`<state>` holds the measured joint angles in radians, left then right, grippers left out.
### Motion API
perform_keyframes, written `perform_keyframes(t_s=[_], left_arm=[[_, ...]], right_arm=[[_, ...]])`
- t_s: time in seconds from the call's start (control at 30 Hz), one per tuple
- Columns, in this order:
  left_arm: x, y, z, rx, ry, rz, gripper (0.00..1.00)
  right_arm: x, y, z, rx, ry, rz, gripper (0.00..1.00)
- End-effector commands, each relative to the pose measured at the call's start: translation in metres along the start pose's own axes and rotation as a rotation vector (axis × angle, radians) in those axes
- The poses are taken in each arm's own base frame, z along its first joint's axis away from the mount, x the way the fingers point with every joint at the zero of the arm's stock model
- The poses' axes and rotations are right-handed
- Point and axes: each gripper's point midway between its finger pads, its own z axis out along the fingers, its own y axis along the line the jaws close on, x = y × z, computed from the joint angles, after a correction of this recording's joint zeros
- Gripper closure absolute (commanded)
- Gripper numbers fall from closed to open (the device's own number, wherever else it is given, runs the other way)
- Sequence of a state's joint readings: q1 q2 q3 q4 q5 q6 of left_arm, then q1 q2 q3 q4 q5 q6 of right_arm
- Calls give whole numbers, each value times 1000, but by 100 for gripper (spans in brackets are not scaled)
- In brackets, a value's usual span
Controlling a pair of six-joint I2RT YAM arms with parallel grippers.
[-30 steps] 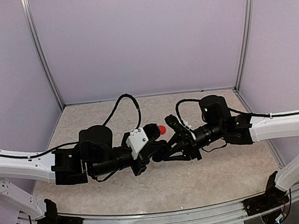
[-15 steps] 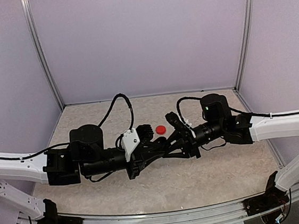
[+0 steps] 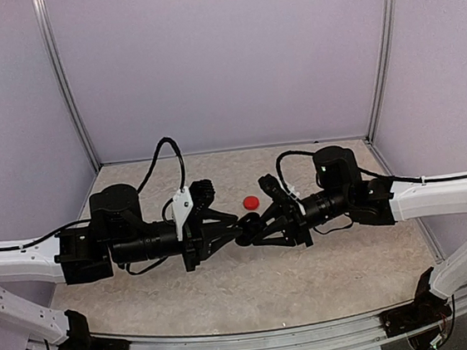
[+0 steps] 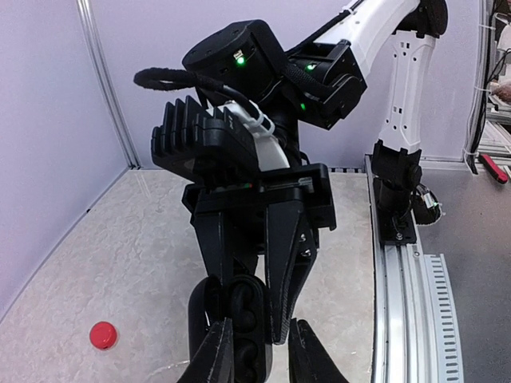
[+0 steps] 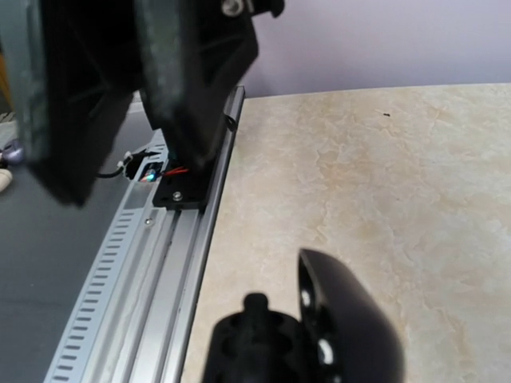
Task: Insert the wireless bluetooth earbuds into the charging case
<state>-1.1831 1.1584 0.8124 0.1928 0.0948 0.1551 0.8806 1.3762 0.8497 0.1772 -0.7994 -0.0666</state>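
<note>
My right gripper (image 3: 256,226) is shut on an open black charging case (image 3: 248,222) and holds it above the table's middle. In the left wrist view the case (image 4: 243,315) faces me, its lid swung to the left, with dark bud shapes in its wells. In the right wrist view the case (image 5: 263,351) is close and blurred; a black earbud (image 5: 255,306) pokes up from its base beside the lid (image 5: 355,319). My left gripper (image 3: 236,231) is open and empty just left of the case; its fingertips (image 4: 217,355) frame the case's lower part. No red earbuds show.
A red pebble-like case (image 3: 251,201) lies on the beige table (image 3: 327,265) behind the grippers; it also shows in the left wrist view (image 4: 102,335). A metal rail (image 5: 152,263) runs along the near table edge. Purple walls enclose the table.
My left arm has drawn back to the left, away from the black case, uncovering the red case. My right gripper holds the case almost still.
</note>
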Motion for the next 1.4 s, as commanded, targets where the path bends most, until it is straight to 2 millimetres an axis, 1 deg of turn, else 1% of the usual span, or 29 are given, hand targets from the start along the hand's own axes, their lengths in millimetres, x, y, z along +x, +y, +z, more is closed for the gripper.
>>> perform_keyframes(t_s=[0.0,0.13,0.33,0.5,0.87,1.0,1.13,1.3,1.37], left_arm=[[1,-5,4,32,8,12,75],[6,-3,11,26,33,12,78],[9,1,19,8,52,5,79],[13,3,22,-3,65,2,84],[23,7,28,-22,111,-8,89],[28,5,31,-10,129,-9,90],[35,-3,35,38,157,-12,94],[45,-14,38,88,192,0,95],[46,-11,39,76,207,8,95]], right_arm=[[-5,1,-2,7,-18,-33,100],[-5,1,0,4,-11,-34,100],[-2,4,6,-3,10,-39,100],[-3,6,7,-3,13,-45,100],[-3,8,9,-8,22,-56,100],[-4,8,8,-2,22,-61,100],[-5,9,7,3,20,-63,100],[-11,10,4,9,2,-73,100],[-11,11,3,11,2,-73,100]])
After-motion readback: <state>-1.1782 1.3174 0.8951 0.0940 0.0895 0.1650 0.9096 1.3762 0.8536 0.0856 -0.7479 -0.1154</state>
